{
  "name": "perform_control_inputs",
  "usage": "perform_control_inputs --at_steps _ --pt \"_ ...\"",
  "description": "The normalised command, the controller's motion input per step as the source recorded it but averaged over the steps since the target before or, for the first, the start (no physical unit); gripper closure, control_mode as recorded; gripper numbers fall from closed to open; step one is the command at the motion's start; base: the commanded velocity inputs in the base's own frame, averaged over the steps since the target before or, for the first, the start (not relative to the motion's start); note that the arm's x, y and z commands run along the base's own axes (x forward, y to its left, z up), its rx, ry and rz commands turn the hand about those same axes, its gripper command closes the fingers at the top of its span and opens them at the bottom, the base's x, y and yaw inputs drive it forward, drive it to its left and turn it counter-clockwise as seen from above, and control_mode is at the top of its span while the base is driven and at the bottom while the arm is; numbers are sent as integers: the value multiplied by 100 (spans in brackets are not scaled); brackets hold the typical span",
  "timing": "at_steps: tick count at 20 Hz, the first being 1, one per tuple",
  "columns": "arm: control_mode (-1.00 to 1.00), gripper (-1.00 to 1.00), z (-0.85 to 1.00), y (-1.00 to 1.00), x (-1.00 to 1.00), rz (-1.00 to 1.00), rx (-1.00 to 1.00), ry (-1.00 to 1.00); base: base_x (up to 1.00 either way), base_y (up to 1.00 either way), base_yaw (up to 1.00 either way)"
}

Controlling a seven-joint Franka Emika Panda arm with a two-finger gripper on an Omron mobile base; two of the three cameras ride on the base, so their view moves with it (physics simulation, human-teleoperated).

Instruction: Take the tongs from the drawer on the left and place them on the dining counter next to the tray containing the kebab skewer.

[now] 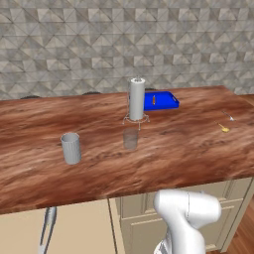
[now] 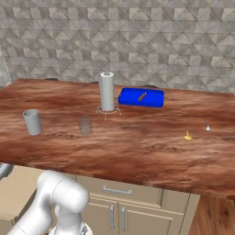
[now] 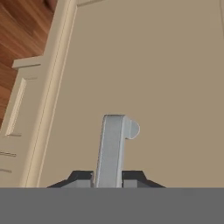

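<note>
The grey-silver tongs stand between my gripper's two dark fingertips, which press on both sides, over the beige floor of the open drawer. In the left base view the tongs show at the lower left, inside the drawer under the counter edge. Their tip peeks in at the left edge of the right base view. The blue tray with the small orange-brown kebab skewer lies at the far side of the reddish-brown dining counter.
A paper towel roll stands just left of the tray. A grey cup and a clear glass stand nearer the front. A small yellow item and a silver utensil lie at the right.
</note>
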Motion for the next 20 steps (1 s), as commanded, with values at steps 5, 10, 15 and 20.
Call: perform_control_inputs --at_steps 5,10,15,20 --pt "-100 100 0 0 -29 2 0 0 0 0 0" --pt "-100 100 0 0 0 0 0 0 0 0 0" --pt "-100 -100 0 0 0 0 0 0 0 0 0" --pt "-100 -100 0 0 -6 0 0 0 0 0 0"
